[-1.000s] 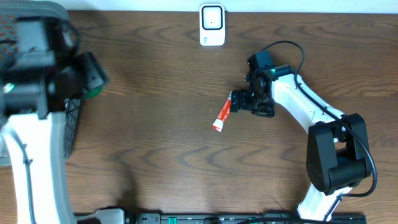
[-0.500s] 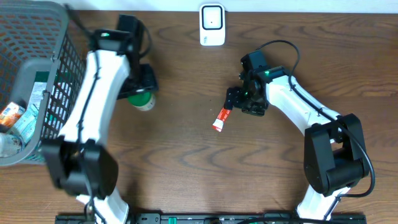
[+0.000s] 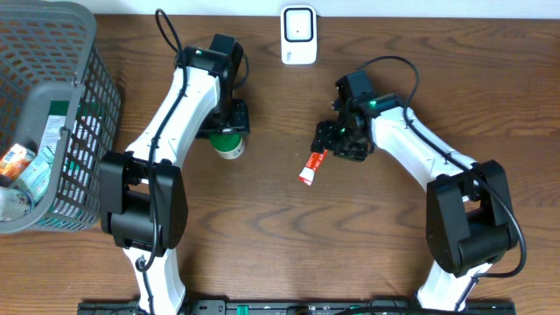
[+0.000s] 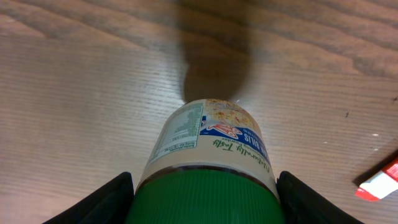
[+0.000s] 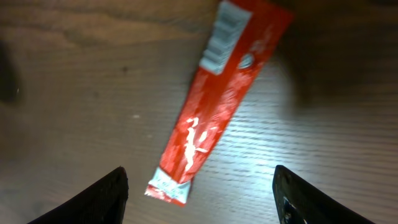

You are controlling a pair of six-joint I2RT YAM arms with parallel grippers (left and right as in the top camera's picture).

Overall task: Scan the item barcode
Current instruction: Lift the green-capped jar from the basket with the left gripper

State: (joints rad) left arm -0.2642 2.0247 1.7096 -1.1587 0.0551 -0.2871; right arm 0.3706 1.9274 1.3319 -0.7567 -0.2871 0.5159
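Observation:
My left gripper (image 3: 229, 129) is shut on a jar (image 3: 231, 145) with a green lid and a pale printed label, held left of the table's middle. In the left wrist view the jar (image 4: 208, 143) fills the gap between both fingers (image 4: 106, 202), its base hanging above the wood. A white barcode scanner (image 3: 298, 35) stands at the table's far edge. My right gripper (image 3: 329, 145) hovers open over the upper end of a red sachet (image 3: 311, 168). The red sachet (image 5: 217, 106) lies flat on the table in the right wrist view, its lower end between the wide-apart fingers (image 5: 93, 199), untouched.
A grey wire basket (image 3: 87, 96) holding several packaged goods stands at the left edge. The red sachet's tip (image 4: 379, 183) shows at the right of the left wrist view. Both arm bases sit at the near edge.
The left arm has swung right from the basket, carrying the jar to left of the table's middle. The right gripper has edged left over the sachet, its jaws narrowing a little.

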